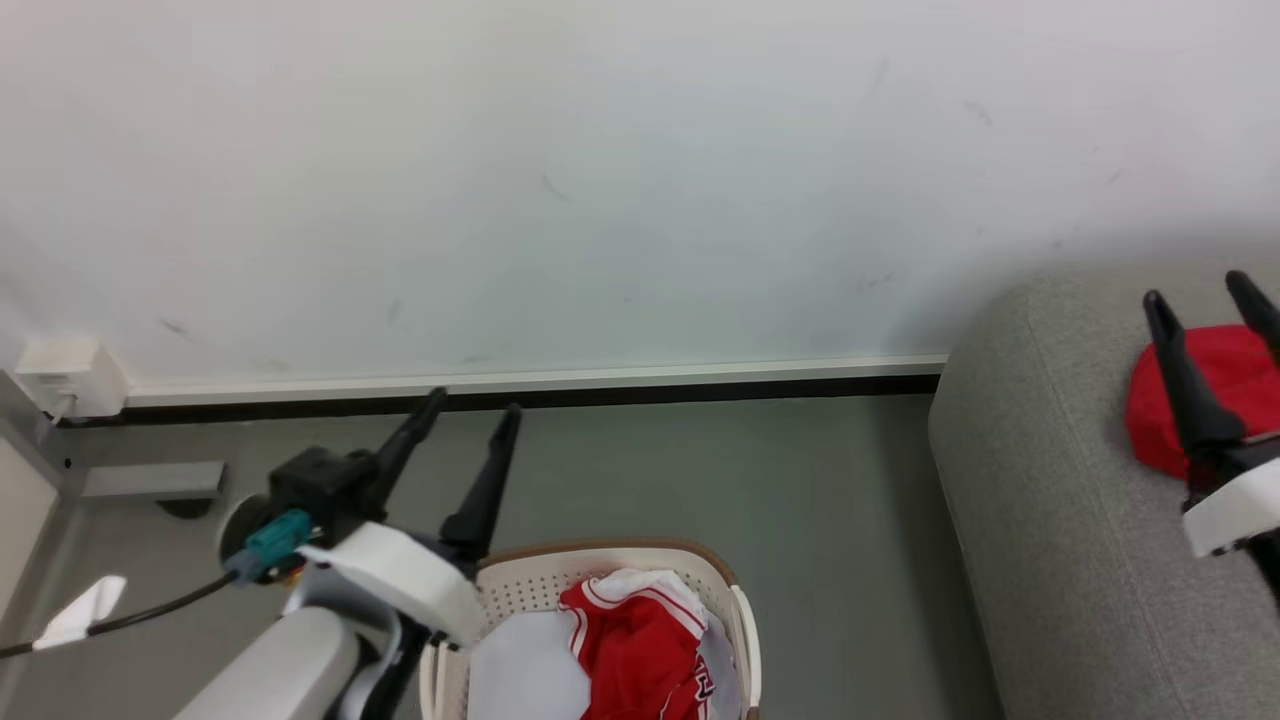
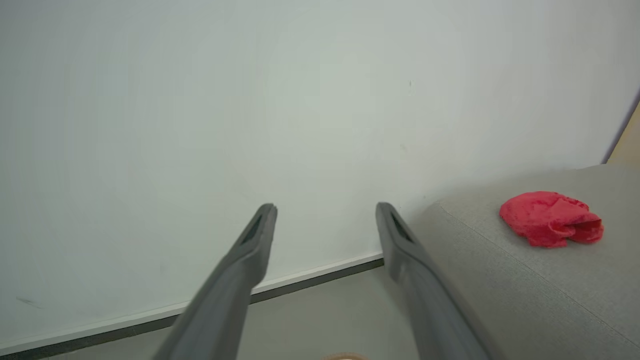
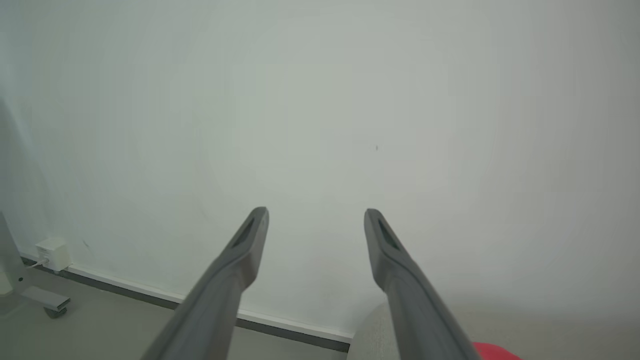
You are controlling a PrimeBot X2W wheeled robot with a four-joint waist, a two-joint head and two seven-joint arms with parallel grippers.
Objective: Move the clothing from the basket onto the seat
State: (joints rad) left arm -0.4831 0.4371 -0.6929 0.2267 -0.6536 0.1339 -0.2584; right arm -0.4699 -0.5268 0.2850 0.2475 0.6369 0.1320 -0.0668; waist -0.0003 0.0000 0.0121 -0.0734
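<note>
The cream basket (image 1: 722, 585) with a brown rim sits at the bottom centre of the head view. A red jersey with white striped trim (image 1: 635, 640) lies crumpled inside it. A plain red garment (image 1: 1230, 395) (image 2: 550, 218) rests on the light grey seat (image 1: 1060, 500) (image 2: 500, 260) at the right. My left gripper (image 1: 473, 408) (image 2: 325, 207) stands open just beyond the basket's left rim, fingers empty. Open too, my right gripper (image 1: 1198, 288) (image 3: 316, 210) hangs over the seat, above the plain red garment, with nothing between its fingers.
A white wall (image 1: 600, 180) with a dark skirting strip (image 1: 520, 398) runs across the back. A white socket box (image 1: 70, 378) sits low on the wall at the left. A flat pale pad (image 1: 525, 665) lies in the basket beside the jersey. Grey floor (image 1: 800, 500) separates basket and seat.
</note>
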